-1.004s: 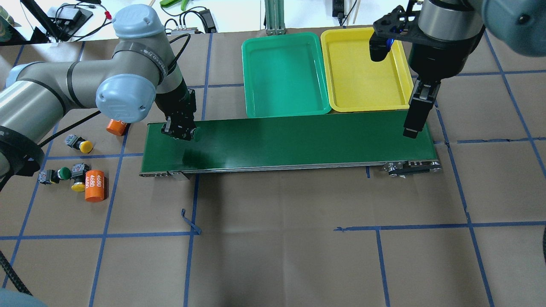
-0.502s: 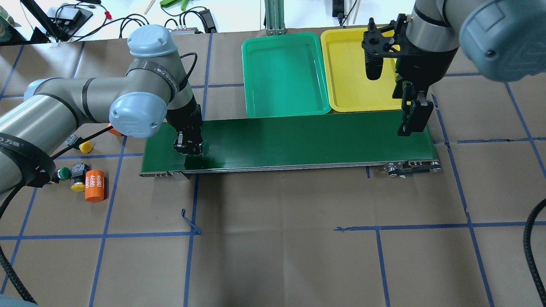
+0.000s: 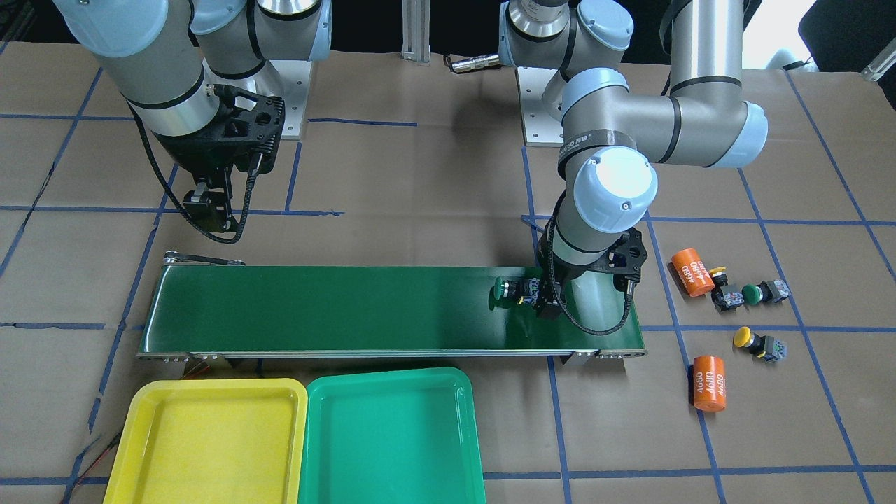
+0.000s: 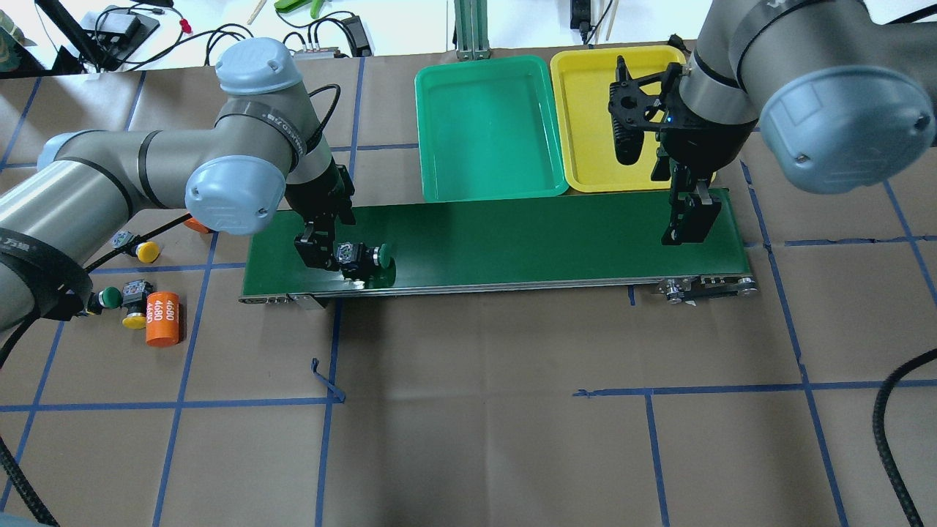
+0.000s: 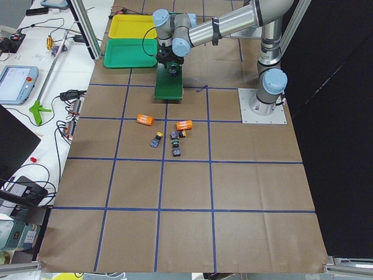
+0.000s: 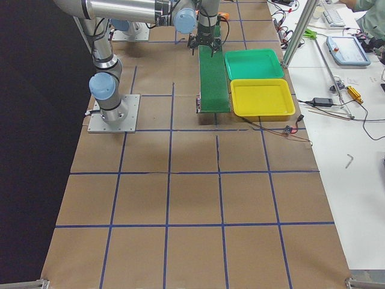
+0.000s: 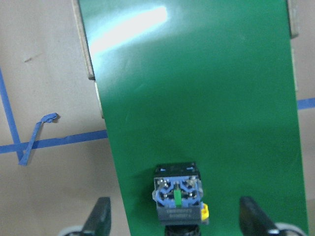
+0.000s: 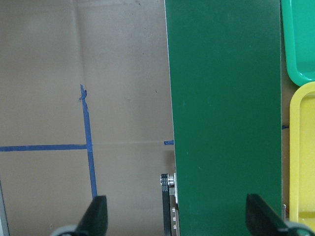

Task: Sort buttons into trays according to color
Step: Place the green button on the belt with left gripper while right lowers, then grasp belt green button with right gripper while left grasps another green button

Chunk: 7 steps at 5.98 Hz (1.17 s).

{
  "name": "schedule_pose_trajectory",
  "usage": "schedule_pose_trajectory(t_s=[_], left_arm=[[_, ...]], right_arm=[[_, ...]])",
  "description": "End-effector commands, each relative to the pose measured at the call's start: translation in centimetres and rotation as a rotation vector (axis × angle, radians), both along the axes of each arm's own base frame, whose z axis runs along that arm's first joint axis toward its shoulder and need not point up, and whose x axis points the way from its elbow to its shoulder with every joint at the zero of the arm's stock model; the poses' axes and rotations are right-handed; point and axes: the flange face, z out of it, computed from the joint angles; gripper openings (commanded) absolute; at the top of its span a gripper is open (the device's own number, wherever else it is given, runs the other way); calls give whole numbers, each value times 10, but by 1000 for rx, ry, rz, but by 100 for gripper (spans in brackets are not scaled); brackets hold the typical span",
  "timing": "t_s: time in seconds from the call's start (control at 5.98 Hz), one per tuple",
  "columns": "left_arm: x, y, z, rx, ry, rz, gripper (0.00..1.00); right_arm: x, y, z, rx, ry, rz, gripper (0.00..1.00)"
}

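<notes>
A green button (image 4: pixel 364 256) lies on its side on the left end of the dark-green conveyor belt (image 4: pixel 512 238). In the left wrist view the green button (image 7: pixel 178 194) sits between the fingers, untouched. My left gripper (image 4: pixel 320 255) is open, low over the belt at the button. My right gripper (image 4: pixel 688 219) is open and empty above the belt's right end (image 8: pixel 221 98). Two yellow buttons (image 4: pixel 140 249) (image 4: pixel 135 315) and one green button (image 4: pixel 104 298) lie on the table left of the belt. The green tray (image 4: pixel 483 124) and yellow tray (image 4: pixel 589 132) stand empty behind the belt.
Two orange cylinders marked 4680 lie near the loose buttons: one (image 4: pixel 162 318) beside them and one (image 4: pixel 195 222) partly hidden behind my left arm. Cables and tools lie beyond the table's far edge. Blue tape lines cross the brown table cover.
My left gripper carried the green button right along the belt, lowered and opened; the button now lies on the belt. My right gripper shifted a little left over the belt's right end.
</notes>
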Motion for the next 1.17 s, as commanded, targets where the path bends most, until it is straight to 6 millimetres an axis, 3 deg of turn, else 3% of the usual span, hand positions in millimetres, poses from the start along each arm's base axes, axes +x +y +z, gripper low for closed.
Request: schedule_pose_trajectory(t_s=[0.0, 0.17, 0.33, 0.5, 0.67, 0.84, 1.0], left_arm=[[51, -8, 16, -21, 44, -188, 99], [85, -6, 33, -44, 62, -296, 99], [121, -1, 34, -4, 95, -480, 99], [163, 5, 41, -4, 111, -554, 99], [204, 10, 42, -1, 126, -677, 99], [244, 16, 41, 41, 96, -788, 99], [278, 23, 39, 54, 121, -924, 99]], right_arm=[[0, 3, -4, 19, -2, -2, 100], [1, 4, -7, 28, -9, -2, 100], [4, 8, -15, 42, -31, -3, 100], [5, 13, -27, 64, -29, 0, 100], [20, 13, -31, 53, -26, 22, 100], [42, -6, -33, -90, -37, 50, 100], [74, -12, -51, -111, -39, 47, 100]])
